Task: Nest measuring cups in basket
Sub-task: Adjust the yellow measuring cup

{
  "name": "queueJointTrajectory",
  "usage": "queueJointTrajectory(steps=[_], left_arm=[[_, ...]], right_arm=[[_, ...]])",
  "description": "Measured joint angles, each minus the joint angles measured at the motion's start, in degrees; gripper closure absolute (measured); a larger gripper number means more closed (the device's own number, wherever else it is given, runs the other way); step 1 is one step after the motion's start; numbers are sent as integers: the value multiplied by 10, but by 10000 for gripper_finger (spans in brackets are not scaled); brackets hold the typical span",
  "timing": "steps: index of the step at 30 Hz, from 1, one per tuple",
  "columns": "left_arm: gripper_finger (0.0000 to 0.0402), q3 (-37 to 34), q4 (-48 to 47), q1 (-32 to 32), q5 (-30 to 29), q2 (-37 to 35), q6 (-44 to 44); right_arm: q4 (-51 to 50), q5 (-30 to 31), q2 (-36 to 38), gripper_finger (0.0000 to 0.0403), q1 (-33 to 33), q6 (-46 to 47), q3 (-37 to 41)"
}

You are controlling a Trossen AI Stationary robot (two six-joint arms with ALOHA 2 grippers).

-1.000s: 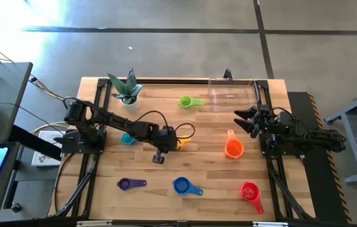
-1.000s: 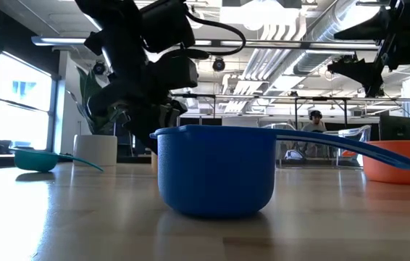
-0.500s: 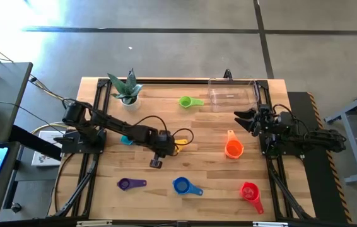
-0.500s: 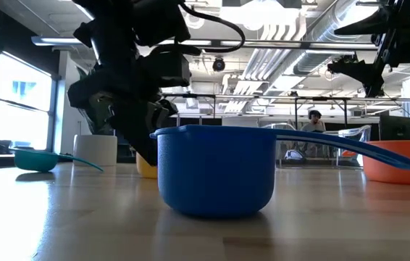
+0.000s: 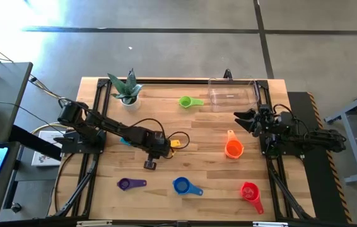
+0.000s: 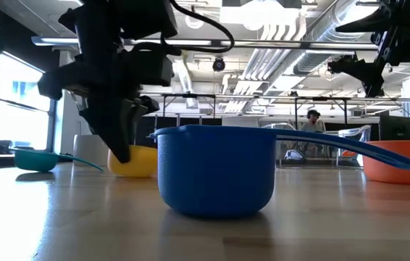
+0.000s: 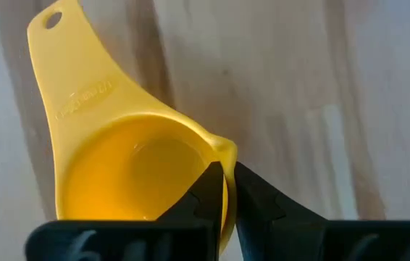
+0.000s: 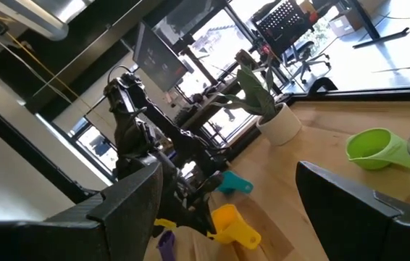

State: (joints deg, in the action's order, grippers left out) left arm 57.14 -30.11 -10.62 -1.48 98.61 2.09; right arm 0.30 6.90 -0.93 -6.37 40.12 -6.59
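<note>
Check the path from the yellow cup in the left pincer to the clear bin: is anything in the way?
Only the green cup lies near that line, on the table just left of the clear bin. The left pincer is shut on the yellow cup's rim; if carried above table height, nothing visible blocks it.

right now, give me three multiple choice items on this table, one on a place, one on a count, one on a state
1. Where is the green cup?
A. beside the basket
B. inside the basket
C. by the purple cup

2. How many cups lie in the basket?
A. none
B. two
C. four

3. What is the left gripper doing?
A. hanging open
B. pinching the yellow cup's rim
C. holding the blue cup

Answers: 1 A, it lies on bare wood left of the bin. 2 A, the bin holds nothing. 3 B, the fingers clamp the rim.
</note>
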Motion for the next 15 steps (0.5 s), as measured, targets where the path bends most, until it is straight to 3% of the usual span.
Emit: queueJointTrajectory(steps=[15], left_arm=[[380,0,6,-7,-19,0,-26]], right_arm=[[-1,0,-2,94,0,3,0]])
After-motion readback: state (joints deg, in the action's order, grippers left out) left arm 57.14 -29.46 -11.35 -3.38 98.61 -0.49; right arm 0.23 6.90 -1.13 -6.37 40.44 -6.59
